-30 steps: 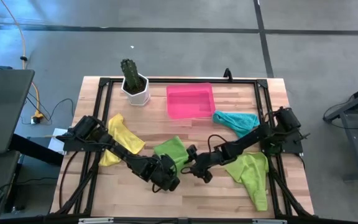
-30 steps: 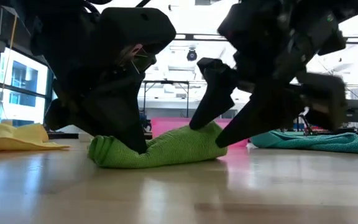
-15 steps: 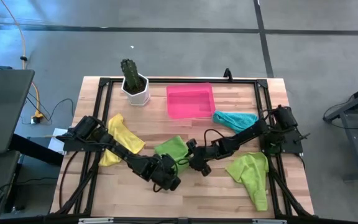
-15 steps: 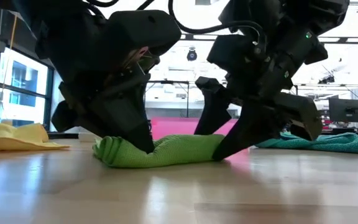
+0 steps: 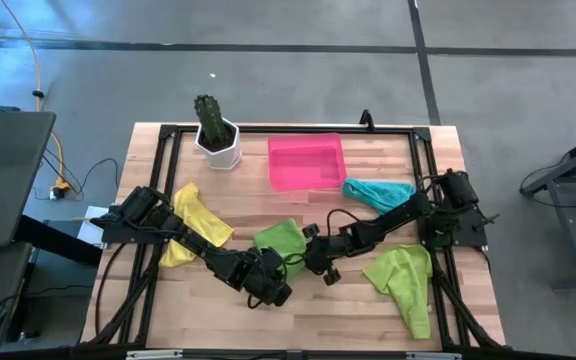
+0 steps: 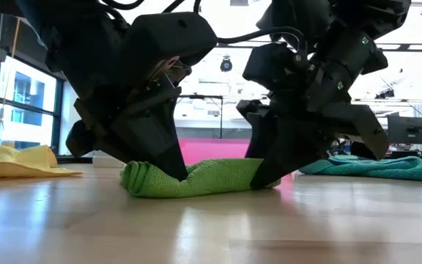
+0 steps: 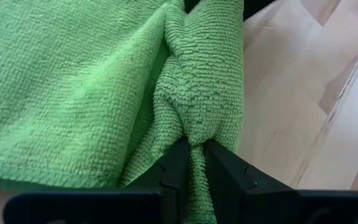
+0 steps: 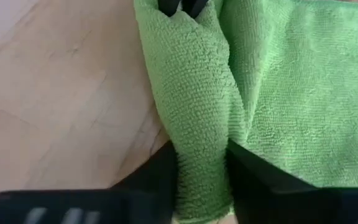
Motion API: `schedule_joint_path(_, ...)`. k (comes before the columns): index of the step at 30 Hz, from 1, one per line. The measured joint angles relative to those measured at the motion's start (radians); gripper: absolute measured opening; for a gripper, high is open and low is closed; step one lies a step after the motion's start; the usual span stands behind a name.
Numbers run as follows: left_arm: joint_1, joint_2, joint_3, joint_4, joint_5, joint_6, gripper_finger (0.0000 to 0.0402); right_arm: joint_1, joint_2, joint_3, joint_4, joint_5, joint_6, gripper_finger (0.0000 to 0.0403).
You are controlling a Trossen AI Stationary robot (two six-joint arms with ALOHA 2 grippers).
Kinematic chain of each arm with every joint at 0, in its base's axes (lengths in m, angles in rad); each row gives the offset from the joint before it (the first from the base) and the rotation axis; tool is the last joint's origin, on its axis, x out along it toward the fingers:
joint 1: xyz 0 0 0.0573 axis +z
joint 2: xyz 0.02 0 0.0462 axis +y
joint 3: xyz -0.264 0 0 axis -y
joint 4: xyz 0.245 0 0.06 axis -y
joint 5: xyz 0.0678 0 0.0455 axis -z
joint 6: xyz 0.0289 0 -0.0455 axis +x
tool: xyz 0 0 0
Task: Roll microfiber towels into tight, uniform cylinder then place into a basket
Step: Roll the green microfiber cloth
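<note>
A lime green towel point(image 5: 280, 240) is seen partly rolled near the front middle of the wooden surface point(image 5: 368, 320), its rolled edge lying flat on the wood with its long axis running between the two arms. One end of the roll is pinched tightly by the left hand point(image 7: 194, 149), and the other end is clamped between the fingers of the right hand point(image 8: 202, 163); the unrolled part is spread flat beside it. A second lime green towel point(image 5: 405, 282) is crumpled at the front right, and a yellow towel point(image 5: 196, 222) is draped on the left. Farther back, a teal towel point(image 5: 380, 195) is bunched just beside the pink basket point(image 5: 306, 162), in which nothing is visible. A potted cactus point(image 5: 215, 132) is stood at the back left.
</note>
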Motion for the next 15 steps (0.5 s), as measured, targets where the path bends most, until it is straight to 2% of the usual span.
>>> schedule_joint_path(4, 0.001, 0.000, 0.000, 0.035, 0.002, 0.008, 0.0047, -0.004, -0.002, 0.000, -0.021, -0.022, 0.091, 0.0016)
schedule_joint_path(8, 0.002, -0.006, -0.003, 0.130, 0.052, 0.038, 0.0047, -0.024, -0.002, -0.001, -0.037, -0.113, 0.164, 0.0023)
schedule_joint_path(11, -0.004, -0.012, -0.004, 0.217, 0.114, 0.046, 0.0047, -0.052, -0.001, -0.001, -0.045, -0.230, 0.210, 0.0015)
schedule_joint_path(15, -0.017, -0.053, 0.000, 0.243, 0.141, 0.065, 0.0047, -0.104, 0.001, -0.003, -0.044, -0.406, 0.273, 0.0008)
